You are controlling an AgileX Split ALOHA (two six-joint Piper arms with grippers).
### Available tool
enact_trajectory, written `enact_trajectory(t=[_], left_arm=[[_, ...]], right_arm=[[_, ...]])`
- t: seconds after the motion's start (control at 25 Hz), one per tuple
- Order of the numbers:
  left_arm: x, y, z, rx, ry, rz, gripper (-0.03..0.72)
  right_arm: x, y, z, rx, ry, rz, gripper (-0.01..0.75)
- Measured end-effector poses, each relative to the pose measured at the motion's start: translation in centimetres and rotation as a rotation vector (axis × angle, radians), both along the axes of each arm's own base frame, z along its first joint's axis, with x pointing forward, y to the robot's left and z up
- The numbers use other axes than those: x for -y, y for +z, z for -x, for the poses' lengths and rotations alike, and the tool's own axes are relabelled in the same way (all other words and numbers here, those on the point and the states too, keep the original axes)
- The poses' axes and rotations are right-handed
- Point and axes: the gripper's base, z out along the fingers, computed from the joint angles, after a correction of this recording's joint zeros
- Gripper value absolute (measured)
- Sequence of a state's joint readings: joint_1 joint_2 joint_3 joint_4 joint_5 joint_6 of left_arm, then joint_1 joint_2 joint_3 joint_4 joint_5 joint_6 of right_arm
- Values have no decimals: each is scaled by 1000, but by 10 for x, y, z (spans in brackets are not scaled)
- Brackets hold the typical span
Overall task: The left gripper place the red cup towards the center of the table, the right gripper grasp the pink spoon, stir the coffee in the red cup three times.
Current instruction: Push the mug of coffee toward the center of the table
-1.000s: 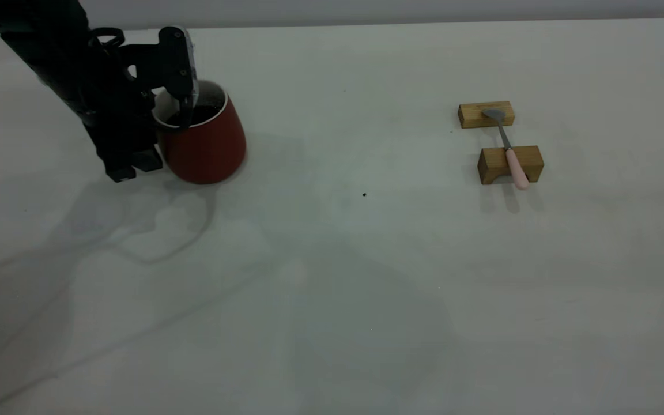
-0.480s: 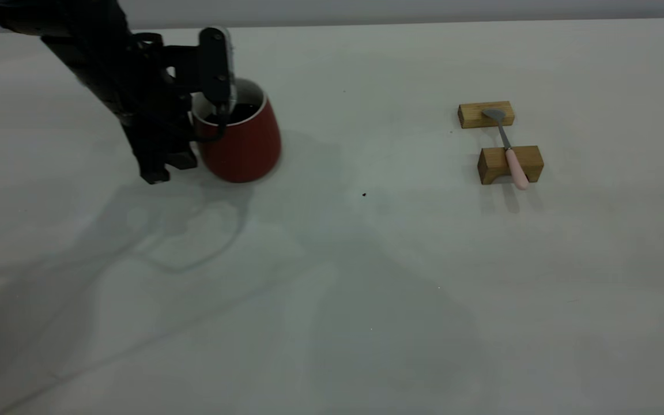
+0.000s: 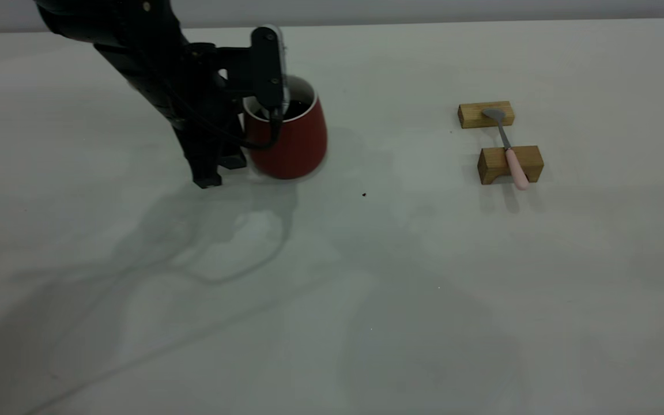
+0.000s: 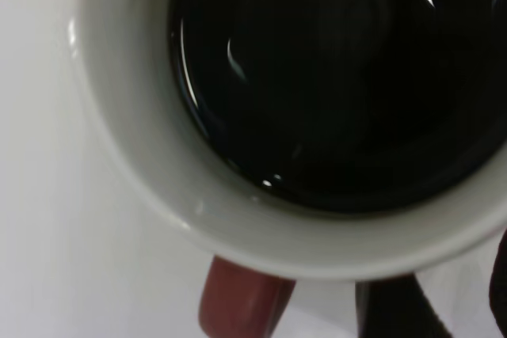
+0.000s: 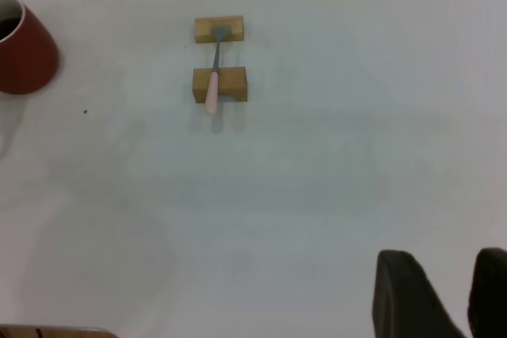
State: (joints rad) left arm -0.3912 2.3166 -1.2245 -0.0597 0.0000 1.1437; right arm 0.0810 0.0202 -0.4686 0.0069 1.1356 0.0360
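Exterior view. The left claw (image 3: 271, 112) moves the red cup (image 3: 291, 147) from its side: both fingers stand low outside the wall on the arm's side. The cup stands upright on the bench (image 3: 332, 300), left of centre and toward the far edge, with a tiny black speck (image 3: 363, 195) just beyond it toward the middle. The pink spoon (image 3: 508, 147) lies well apart on the right, bridging 2 wooden blocks (image 3: 510, 164): its grey bowl rests on the farther block and its pink handle crosses the nearer one and overhangs it.

Left wrist view. The coffee (image 4: 341, 77) fills the cup's white interior, dark and glossy, with the red handle showing below the rim.

Right wrist view. The right claw (image 5: 455, 294) hangs high above the bench's near right region, its 2 dark fingers slightly parted and holding nothing; spoon and blocks lie far off.
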Motion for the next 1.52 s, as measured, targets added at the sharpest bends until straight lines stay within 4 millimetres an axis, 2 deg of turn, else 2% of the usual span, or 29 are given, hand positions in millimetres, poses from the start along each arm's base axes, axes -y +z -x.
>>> enact_trajectory(t=[0.4,0.52,0.64,0.8,0.88,0.96,1.04,1.12,1.28,1.52], left_arm=[[17,1,4,24,-1,30,384],[17,5,9,-22,-3,14,384],[16,20,12,-70,-2,-4,384],[5,56,8,-54,43,17,384],[-11,72,1,-27,89,31,384],[-30,78,-7,-5,141,40,384],[-49,75,-14,-1,190,41,384],[-55,66,-16,-14,197,31,384],[-49,45,-23,-36,157,9,384],[-37,28,-48,-19,141,13,382]], right_arm=[[0,0,0,0,1,1,240],[0,0,0,0,0,0,240],[0,0,0,0,0,0,240],[0,0,0,0,0,0,240],[0,0,0,0,0,0,240],[0,0,0,0,0,0,240],[0,0,0,0,0,0,240],[0,0,0,0,0,0,240],[0,0,0,0,0,0,240],[0,0,0,0,1,1,240]])
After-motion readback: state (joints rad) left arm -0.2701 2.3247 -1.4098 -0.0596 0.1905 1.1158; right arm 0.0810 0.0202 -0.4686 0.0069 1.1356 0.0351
